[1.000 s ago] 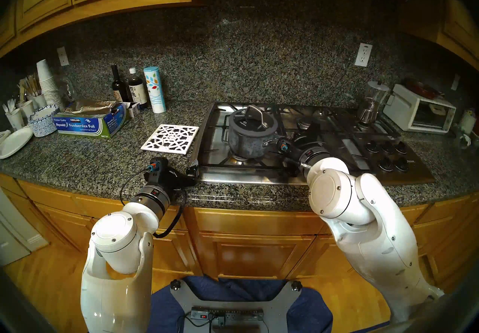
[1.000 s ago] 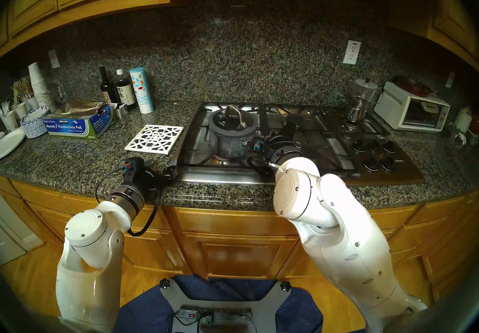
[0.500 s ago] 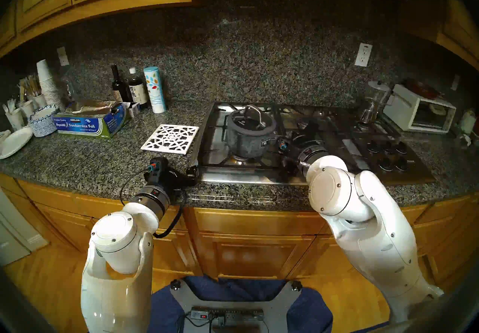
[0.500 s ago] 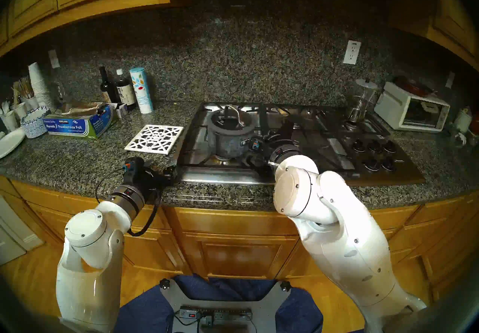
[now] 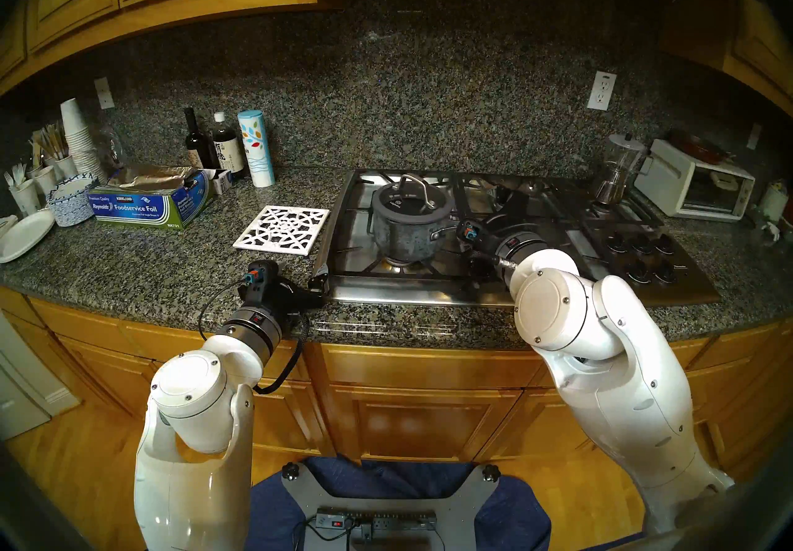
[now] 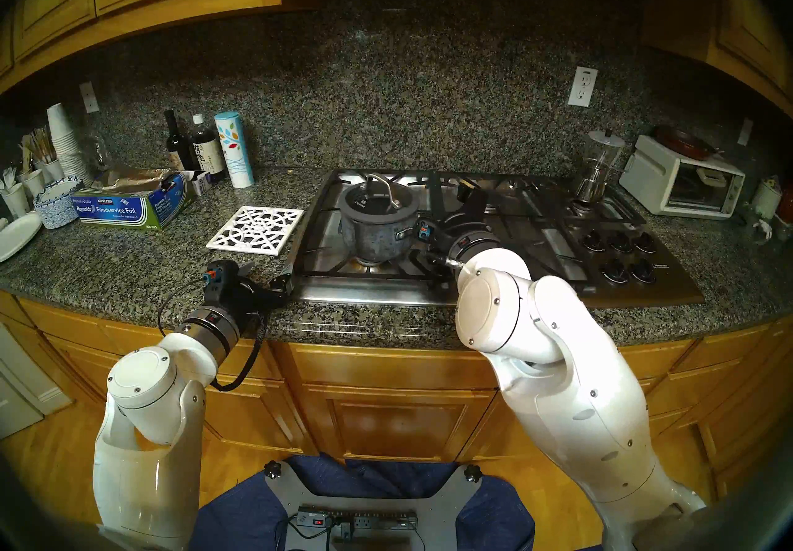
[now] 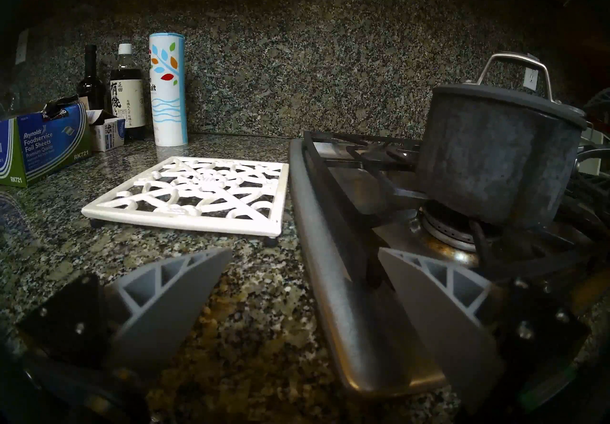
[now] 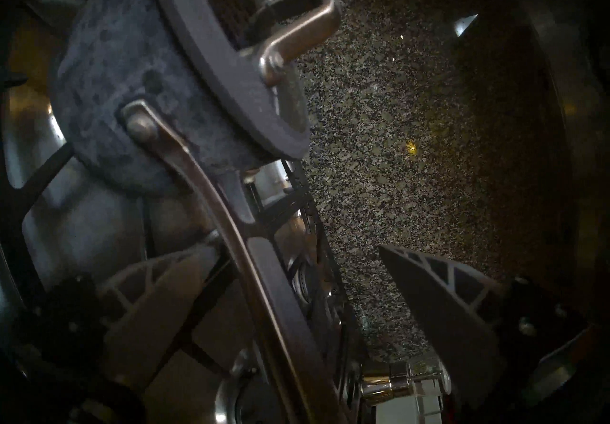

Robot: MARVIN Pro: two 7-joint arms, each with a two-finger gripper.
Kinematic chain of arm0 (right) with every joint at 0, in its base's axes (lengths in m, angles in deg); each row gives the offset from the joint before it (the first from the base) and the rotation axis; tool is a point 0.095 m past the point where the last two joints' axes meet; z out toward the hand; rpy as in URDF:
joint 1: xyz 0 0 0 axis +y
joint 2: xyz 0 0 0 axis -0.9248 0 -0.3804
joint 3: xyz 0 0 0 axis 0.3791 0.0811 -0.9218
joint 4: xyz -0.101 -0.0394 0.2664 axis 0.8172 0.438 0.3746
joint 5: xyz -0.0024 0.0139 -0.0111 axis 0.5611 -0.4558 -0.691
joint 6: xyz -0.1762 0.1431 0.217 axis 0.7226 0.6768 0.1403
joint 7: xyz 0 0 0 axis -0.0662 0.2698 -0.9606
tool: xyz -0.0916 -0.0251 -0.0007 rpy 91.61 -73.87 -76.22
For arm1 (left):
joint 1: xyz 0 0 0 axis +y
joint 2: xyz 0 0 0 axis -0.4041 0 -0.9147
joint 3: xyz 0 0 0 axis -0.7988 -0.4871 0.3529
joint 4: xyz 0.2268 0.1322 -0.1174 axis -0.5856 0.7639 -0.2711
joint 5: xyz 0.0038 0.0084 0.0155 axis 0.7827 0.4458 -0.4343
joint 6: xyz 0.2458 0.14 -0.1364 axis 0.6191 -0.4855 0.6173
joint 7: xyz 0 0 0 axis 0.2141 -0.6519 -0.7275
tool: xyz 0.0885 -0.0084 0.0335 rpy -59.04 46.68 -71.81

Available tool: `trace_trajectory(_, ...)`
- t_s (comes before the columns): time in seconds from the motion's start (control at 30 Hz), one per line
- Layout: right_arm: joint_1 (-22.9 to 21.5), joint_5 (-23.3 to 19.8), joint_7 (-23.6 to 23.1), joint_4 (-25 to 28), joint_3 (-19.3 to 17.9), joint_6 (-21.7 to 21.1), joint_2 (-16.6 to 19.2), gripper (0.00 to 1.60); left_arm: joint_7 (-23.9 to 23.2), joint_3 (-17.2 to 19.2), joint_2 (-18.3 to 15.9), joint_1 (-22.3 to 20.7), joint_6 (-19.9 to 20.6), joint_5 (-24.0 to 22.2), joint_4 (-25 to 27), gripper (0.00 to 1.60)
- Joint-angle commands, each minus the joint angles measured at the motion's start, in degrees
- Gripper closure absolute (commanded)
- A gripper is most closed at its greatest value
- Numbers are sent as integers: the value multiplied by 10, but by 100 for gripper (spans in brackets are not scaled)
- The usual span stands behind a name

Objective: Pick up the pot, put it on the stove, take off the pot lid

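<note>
The dark grey speckled pot (image 5: 403, 237) stands on the front-left burner grate of the steel stove (image 5: 429, 295), with the pot lid (image 5: 410, 203) on it. My right gripper (image 5: 485, 223) is turned on its side at the pot's right. In the right wrist view its jaws are wide apart (image 8: 295, 248) and the pot's silver handle (image 8: 260, 265) runs between them, close to the lower finger. My left gripper (image 5: 321, 275) is open and empty, low over the stove's front-left corner (image 7: 330, 281). The left wrist view shows the pot (image 7: 495, 162) to its right.
A white lattice trivet (image 5: 281, 230) lies left of the stove. A foil box (image 5: 141, 207), bottles and paper cups stand at the far left. A glass blender (image 5: 618, 168) and a white toaster oven (image 5: 695, 189) are at the back right. Black knobs (image 5: 639, 254) are on the stove's right.
The pot has shifted a little left and back on the grate. My right gripper's upper finger stands higher now. The left arm has not moved.
</note>
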Motion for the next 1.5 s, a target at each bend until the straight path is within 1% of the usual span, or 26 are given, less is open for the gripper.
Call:
trace_trajectory(0.0,-15,8,11,19,-9,1,-1,0,0,-1,0,-12,-7,-1,20,0)
trace_trajectory(0.2,-8,10,10,24,-8,-1,-1,0,-1,-1,1,-12,-7,0,20,0)
trace_trajectory(0.43,8,14,5,44,-9,-12,3,0,-2,-1,2,-12,-7,1,20,0)
trace_trajectory(0.7,27,21,-3,74,-9,-31,12,0,-4,0,3,-12,-7,3,20,0)
trace_trajectory(0.87,47,27,-8,101,-6,-49,20,0,-5,0,4,-12,-7,3,20,0)
trace_trajectory(0.97,53,33,-6,101,2,-56,19,0,-5,0,5,-12,-7,4,20,0)
trace_trajectory(1.07,52,39,-3,101,12,-61,15,0,-6,1,5,-12,-7,4,20,0)
trace_trajectory(1.3,34,51,6,101,36,-67,2,0,-7,1,6,-13,-7,5,19,0)
trace_trajectory(1.47,22,62,12,101,43,-75,-4,0,-8,1,7,-13,-6,6,19,0)
